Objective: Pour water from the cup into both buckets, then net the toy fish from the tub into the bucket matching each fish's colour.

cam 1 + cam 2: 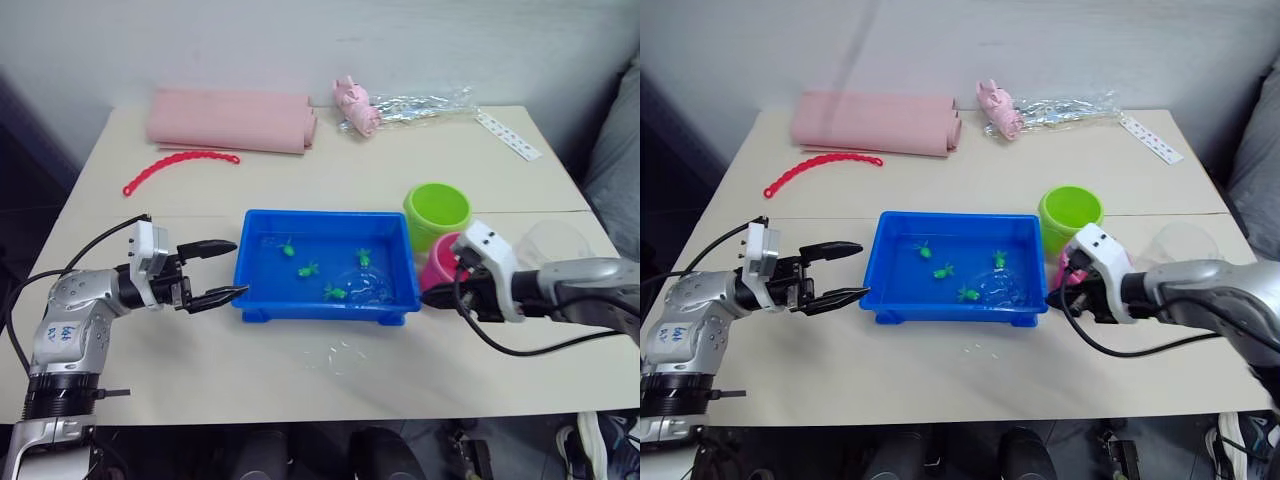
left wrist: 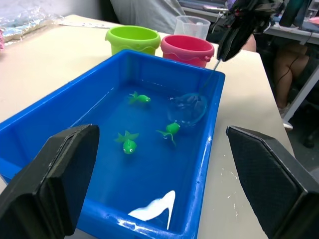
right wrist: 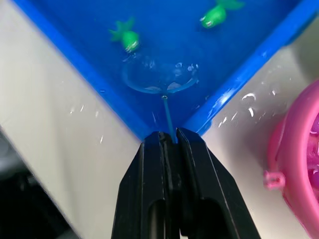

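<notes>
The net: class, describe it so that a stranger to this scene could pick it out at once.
Find the blue tub mid-table. At its end nearest the pink bucket, the right gripper pinches a thin handle. The net is the round hoop dipped in the water, beside the green fish.
</notes>
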Robot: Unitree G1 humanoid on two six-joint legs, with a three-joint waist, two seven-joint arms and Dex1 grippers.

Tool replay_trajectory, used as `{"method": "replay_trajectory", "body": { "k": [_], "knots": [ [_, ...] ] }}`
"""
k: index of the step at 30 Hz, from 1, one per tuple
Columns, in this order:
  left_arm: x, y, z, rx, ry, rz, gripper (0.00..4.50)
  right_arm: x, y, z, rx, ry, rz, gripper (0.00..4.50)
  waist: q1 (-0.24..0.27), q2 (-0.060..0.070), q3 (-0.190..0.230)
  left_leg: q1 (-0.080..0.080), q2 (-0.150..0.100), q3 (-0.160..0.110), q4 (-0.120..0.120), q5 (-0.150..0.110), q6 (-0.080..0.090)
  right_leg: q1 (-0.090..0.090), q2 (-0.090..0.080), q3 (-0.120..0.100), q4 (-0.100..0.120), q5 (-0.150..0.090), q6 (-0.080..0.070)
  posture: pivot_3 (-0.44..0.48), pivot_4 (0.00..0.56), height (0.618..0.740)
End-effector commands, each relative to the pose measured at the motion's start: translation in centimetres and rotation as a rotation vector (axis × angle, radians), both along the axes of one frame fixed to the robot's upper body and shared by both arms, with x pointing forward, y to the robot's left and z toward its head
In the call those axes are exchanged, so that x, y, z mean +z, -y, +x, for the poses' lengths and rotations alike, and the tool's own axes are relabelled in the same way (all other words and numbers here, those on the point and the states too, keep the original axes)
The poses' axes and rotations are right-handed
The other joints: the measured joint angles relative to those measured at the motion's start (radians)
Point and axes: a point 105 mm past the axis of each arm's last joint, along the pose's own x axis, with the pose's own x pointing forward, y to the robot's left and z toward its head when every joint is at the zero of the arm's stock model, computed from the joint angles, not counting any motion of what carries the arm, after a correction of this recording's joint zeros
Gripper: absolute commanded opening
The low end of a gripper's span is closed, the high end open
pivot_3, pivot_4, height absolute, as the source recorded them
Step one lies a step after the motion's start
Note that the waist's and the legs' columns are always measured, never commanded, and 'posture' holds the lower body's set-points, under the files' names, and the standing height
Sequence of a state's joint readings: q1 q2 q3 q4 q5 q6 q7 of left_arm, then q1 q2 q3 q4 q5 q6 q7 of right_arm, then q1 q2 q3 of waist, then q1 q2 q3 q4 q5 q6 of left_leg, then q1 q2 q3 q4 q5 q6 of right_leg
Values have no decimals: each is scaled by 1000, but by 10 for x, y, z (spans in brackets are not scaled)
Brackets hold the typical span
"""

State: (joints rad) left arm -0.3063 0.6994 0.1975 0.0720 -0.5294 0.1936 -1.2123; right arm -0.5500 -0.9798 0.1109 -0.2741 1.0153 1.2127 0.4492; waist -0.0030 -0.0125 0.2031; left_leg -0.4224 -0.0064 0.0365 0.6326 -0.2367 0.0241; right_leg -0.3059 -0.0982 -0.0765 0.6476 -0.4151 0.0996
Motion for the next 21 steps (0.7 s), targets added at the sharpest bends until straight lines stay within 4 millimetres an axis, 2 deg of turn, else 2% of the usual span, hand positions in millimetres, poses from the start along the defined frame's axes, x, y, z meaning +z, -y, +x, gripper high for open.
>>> {"method": "replay_trajectory", "body": {
  "k": [1,6,14,21],
  "knots": [
    [13,4,-4,4,55,-2,4462,8,4,19,-87,81,-8,0,-1,0,0,0,0,0,0,0,0,0,0,0,1,0,0,0,150,740],
    [16,14,-6,3,58,-6,4462,13,5,33,-134,256,18,0,1,0,0,0,0,0,-1,0,0,-1,0,0,5,0,0,0,150,740],
    [21,23,-4,-6,50,-17,4462,17,2,6,-70,390,145,0,3,0,0,0,0,0,-1,0,0,-1,0,0,5,0,0,0,150,740],
    [34,38,2,-38,64,-49,4462,24,15,-11,-77,497,132,0,4,0,0,1,0,0,-1,0,-1,0,1,0,5,0,0,0,150,740]
  ]
}}
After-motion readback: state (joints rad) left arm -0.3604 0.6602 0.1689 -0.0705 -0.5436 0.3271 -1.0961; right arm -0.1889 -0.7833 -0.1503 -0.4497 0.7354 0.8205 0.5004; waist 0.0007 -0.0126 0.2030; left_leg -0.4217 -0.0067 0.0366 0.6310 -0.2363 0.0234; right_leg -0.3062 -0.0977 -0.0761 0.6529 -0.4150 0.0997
